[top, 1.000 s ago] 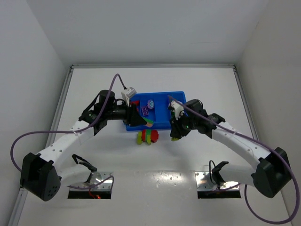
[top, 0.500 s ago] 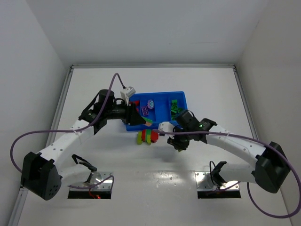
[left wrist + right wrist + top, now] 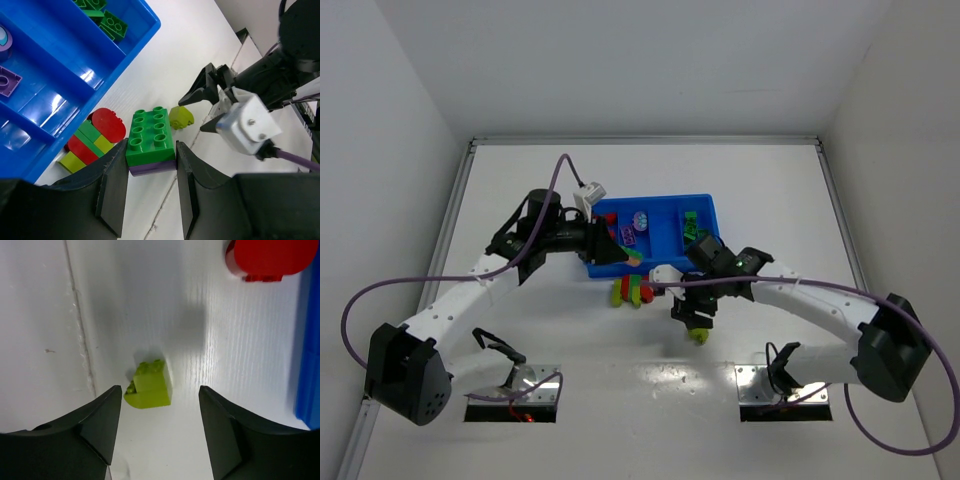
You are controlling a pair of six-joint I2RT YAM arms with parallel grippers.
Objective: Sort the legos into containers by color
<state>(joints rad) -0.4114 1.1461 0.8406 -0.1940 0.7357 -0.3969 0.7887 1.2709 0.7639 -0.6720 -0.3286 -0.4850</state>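
My left gripper [image 3: 150, 156] is shut on a green lego stacked on a purple one [image 3: 151, 136], held just off the blue tray's [image 3: 662, 201] near left corner. My right gripper [image 3: 160, 390] hovers open over a small yellow-green lego [image 3: 149, 386] that lies loose on the table [image 3: 699, 335], nearer the left finger. A red, green and yellow cluster [image 3: 634, 291] sits on the table in front of the tray. The containers hold green legos [image 3: 690, 222] on the right and purple ones [image 3: 640, 218] in the middle.
The tray's wall [image 3: 125, 55] runs close beside the held block, and its blue edge [image 3: 307, 365] shows right of my right fingers. The cluster's red piece [image 3: 270, 257] lies ahead of them. Two metal plates [image 3: 515, 385] [image 3: 785, 385] sit at the near edge.
My right gripper has moved from the tray's front toward the near side, opened, and let the yellow-green lego drop onto the table. The left arm has barely moved.
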